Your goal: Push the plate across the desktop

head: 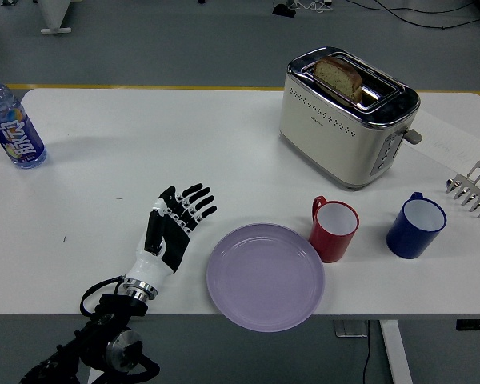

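A lilac plate (266, 276) lies flat at the table's near edge, its front rim just past the edge. Its right rim touches or nearly touches a red mug (334, 230). My left hand (174, 224) is flat over the table to the plate's left, fingers spread and empty, with a clear gap between it and the plate's rim. The right arm is out of view.
A blue mug (415, 226) stands right of the red one. A cream toaster (348, 114) with a bread slice is at the back right. A water bottle (12, 124) stands at the far left. A metal rack (476, 189) pokes in at the right edge.
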Robot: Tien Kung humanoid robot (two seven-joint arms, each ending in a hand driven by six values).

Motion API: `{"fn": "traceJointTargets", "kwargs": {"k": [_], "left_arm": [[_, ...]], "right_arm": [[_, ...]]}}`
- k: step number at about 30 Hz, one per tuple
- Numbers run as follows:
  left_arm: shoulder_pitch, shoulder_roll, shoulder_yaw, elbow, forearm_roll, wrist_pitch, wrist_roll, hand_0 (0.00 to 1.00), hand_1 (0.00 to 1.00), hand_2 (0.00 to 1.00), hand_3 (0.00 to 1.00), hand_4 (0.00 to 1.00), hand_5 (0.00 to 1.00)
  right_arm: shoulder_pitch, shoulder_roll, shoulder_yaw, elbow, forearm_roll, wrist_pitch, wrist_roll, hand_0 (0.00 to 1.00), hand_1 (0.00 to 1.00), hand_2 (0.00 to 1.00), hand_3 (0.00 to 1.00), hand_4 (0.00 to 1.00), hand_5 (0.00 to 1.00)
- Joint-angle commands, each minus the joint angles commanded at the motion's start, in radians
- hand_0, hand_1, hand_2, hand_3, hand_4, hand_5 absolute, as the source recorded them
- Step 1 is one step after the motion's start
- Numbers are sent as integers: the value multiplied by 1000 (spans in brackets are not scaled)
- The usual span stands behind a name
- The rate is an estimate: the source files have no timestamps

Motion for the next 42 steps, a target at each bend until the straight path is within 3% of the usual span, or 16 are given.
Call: {"fn": "traceJointTargets", "kwargs": {"k": [6,12,15,16,20,29,36,42], "left_arm": [[0,6,-104,-9,58,9,38,713,755,739,666,510,998],[7,72,-254,-16,97,-10,98,692,734,713,661,512,998],[11,124,-328,-16,119,-36,153,692,734,713,661,512,998],[11,127,-333,-16,121,-38,157,684,730,709,665,514,998],[21,181,-423,-9,133,-80,221,684,730,709,665,514,998],[47,276,-584,18,95,-155,318,688,732,711,666,525,998],[60,315,-675,45,43,-185,350,687,734,715,673,542,998],[69,336,-724,72,41,-193,345,687,734,716,673,545,998]], "right_arm": [[3,0,-2,-1,3,-1,1,677,666,774,809,538,569],[3,0,3,-1,-1,-2,-1,678,666,770,808,538,569],[3,2,11,1,-8,-4,-4,678,666,770,808,538,569],[3,2,11,1,-9,-4,-4,678,665,771,808,539,569],[2,3,16,2,-14,-6,-8,678,665,771,808,539,569],[3,6,18,5,-19,-10,-15,677,665,769,807,540,569],[-1,7,17,7,-16,-13,-17,677,665,767,807,539,570],[-5,7,19,8,-14,-16,-18,677,664,767,807,539,569]]}}
